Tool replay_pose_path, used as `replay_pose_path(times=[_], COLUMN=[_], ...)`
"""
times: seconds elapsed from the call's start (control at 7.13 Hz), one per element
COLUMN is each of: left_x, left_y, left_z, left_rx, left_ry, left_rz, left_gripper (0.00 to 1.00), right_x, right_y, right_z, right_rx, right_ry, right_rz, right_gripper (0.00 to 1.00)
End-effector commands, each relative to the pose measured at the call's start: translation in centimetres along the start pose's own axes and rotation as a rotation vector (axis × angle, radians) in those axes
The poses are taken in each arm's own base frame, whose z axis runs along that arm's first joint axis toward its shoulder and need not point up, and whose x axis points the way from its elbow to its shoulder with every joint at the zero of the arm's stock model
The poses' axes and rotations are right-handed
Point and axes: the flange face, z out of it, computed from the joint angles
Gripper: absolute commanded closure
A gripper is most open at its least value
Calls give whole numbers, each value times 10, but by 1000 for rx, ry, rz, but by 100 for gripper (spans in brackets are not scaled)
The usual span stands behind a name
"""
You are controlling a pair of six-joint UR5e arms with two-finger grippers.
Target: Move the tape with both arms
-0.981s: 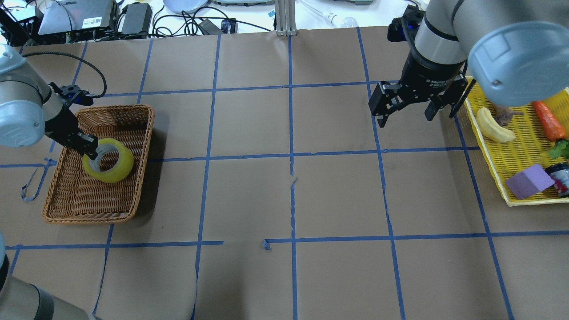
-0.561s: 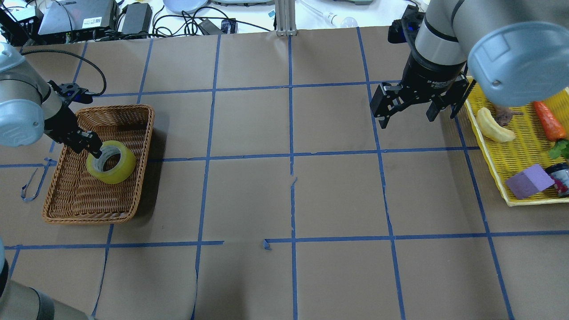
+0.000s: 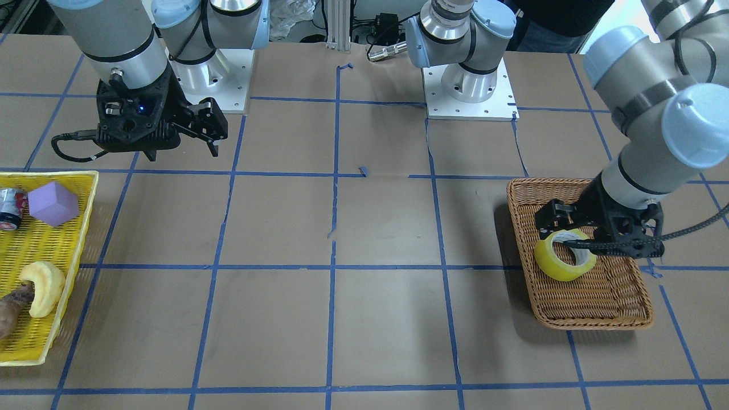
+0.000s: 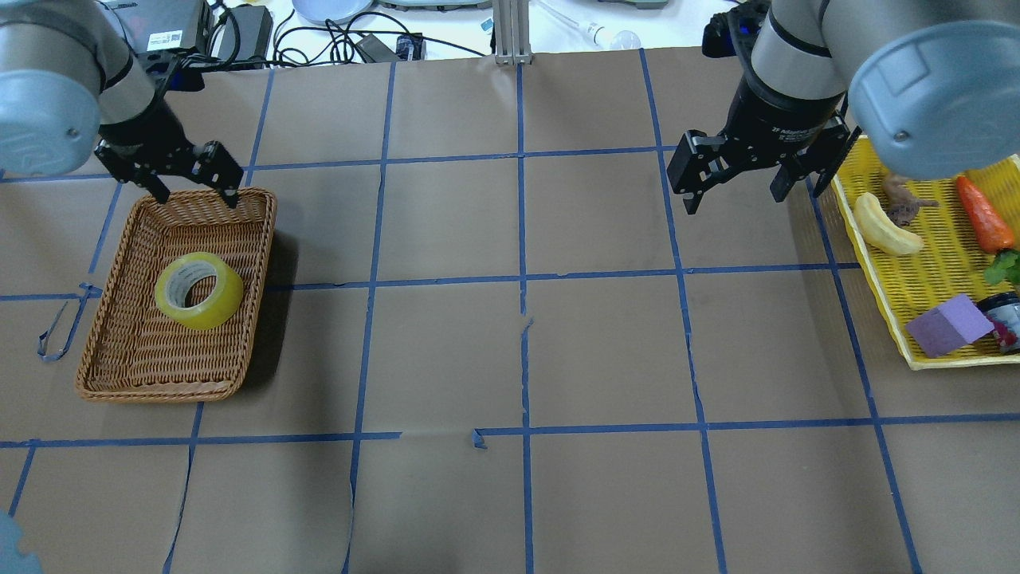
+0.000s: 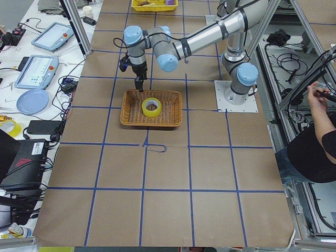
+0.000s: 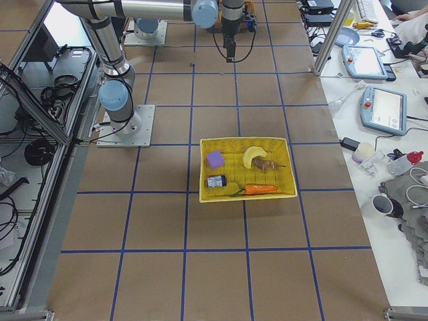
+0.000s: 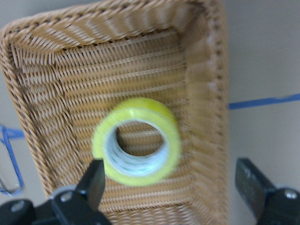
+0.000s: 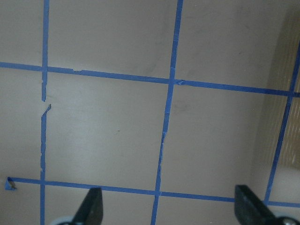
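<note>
Setting: robotics lab, a test cell. Evidence: left arm [image 3: 632, 91] and right arm [image 3: 114, 40] are bolted through metal base plates [image 3: 495, 108] onto a desk [image 4: 446, 351] papered brown and gridded with blue tape lines [image 4: 522, 239]. An aluminium frame post [image 4: 510, 32] stands at the far edge. The side bench carries teach pendants [image 5: 35, 72], a power brick [image 4: 243, 32] and loose cables [image 4: 319, 36]. An operator [image 5: 310, 152] sits beside the cell.

Yellow tape [image 4: 199, 291] lies hole-up, seemingly free, in the wicker basket [image 4: 127, 355].

Brown table [image 4: 446, 359] gridded with blue tape lines [image 4: 519, 104].
</note>
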Motion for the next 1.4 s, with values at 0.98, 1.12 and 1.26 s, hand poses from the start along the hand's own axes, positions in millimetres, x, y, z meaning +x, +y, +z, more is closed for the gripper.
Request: replay_pose_path(times=[0.98,1.12,1.26], left_x=[160,160,161], left_y=[85,85,86], left_z=[-98,-98,-97], left_rx=[110,109,106], left_ry=[95,95,95], left_rz=[5,6,7], left_gripper=[0,0,0], right_x=[3,2,3], right_y=[2,2,2], right_z=[-17,-17,-16], right_rx=[20,20,16], right_ry=[40,41,41], right_rz=[-3,-5,-3], right_gripper=[0,0,0])
